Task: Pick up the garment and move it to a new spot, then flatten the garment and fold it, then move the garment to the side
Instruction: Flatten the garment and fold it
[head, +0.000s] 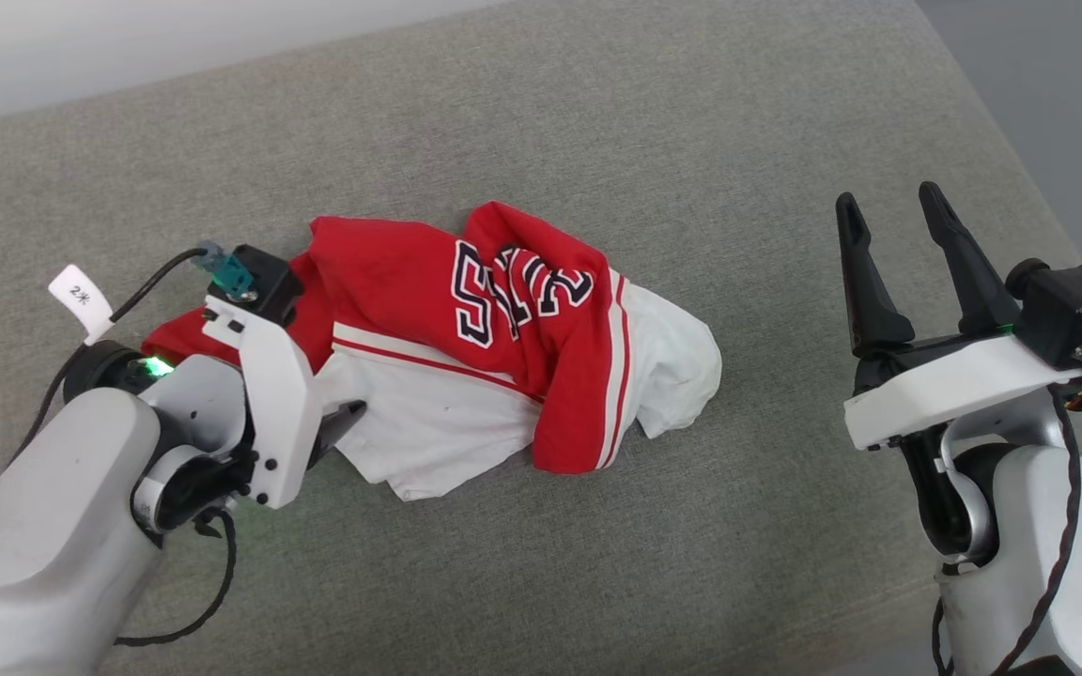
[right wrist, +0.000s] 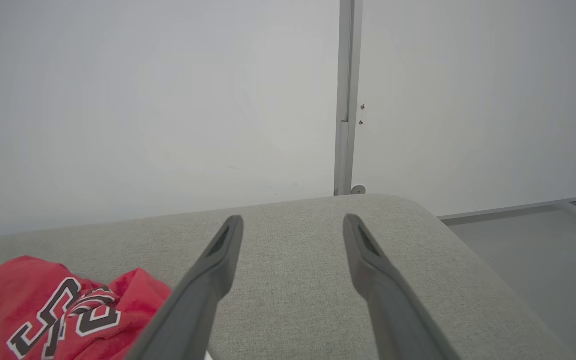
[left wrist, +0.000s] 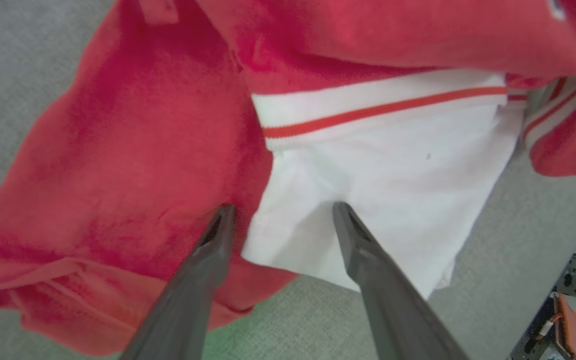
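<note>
Left forearm (head: 43, 526) is nearest, lower left of head view, pale grey, green light on at the wrist, black cable with a white tag (head: 81, 297). Left gripper (left wrist: 283, 209) is down at the near-left edge of the garment (head: 391, 272). Fingers are spread open: in the left wrist view one tip sits on red cloth and the other on the white sleeve (left wrist: 393, 175), with the sleeve edge between them. Nothing is clamped. Cannot tell how hard the tips press.

The garment is a crumpled heap about mid-table, a bit left of centre on the grey fabric-covered table (head: 654, 113). Red body is bunched on top, with black white-edged lettering (head: 503, 293) twisted and only partly readable. One white sleeve spills toward the near side, more white at the right end, and red-and-white stripes run along the seams.

Right gripper (head: 888, 197) is at the right side, well apart from the garment. Its fingers are wide apart and point up the view, empty, over bare table. The right wrist view shows a white wall (right wrist: 168, 100) behind the table's far edge, with a corner of the garment at lower left.
</note>
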Motion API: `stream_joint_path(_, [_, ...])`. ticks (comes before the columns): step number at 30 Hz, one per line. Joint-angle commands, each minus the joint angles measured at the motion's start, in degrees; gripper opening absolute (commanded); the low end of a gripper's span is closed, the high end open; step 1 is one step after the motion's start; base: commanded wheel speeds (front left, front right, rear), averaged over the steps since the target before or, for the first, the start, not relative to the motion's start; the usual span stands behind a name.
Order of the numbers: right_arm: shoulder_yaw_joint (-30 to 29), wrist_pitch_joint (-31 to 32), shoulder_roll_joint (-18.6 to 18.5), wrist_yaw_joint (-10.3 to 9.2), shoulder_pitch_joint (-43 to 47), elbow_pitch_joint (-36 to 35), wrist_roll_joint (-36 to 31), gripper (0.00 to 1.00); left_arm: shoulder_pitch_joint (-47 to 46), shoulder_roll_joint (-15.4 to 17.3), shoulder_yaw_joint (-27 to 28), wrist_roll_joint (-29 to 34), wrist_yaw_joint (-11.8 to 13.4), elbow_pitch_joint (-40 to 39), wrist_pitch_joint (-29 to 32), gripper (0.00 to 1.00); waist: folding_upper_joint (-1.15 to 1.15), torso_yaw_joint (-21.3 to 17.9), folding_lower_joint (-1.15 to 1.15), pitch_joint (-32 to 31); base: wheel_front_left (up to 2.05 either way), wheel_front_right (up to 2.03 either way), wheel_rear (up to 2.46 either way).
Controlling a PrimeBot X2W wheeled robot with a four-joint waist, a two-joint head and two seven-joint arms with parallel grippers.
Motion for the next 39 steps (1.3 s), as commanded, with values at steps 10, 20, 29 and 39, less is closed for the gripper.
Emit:
stream_joint_path(10, [-0.22, -0.09, 0.12, -0.02, -0.12, -0.15, -0.04, 1.0, -1.46, 0.06, -0.64, -2.35, -0.43, -2.43, 0.96, 0.0, 0.0, 1.47, 0.0, -0.62, 0.0, 0.0, 0.0])
stream_joint_path(20, [-2.28, 1.32, 0.03, -0.02, 1.27, -1.04, -1.31, 1.0, 0.29, 2.69, 1.61, -4.48, 1.86, -7.86, 1.95, 0.0, 0.0, 5.65, 0.0, -2.73, 0.0, 0.0, 0.0])
stream_joint_path(29, [-3.57, 2.82, -1.13, -0.02, 2.92, -1.53, -2.04, 1.0, 5.71, 9.71, 6.96, -7.3, 6.89, -13.52, 2.01, 0.0, 0.0, 9.88, 0.0, -5.3, 0.0, 0.0, 0.0])
stream_joint_path(39, [-3.62, 3.73, -1.98, -0.02, 4.5, -1.33, -1.8, 1.0, 14.0, 17.16, 11.02, -8.79, 11.91, -12.59, 0.84, 0.0, 0.0, 12.27, 0.0, -6.67, 0.0, 0.0, 0.0])
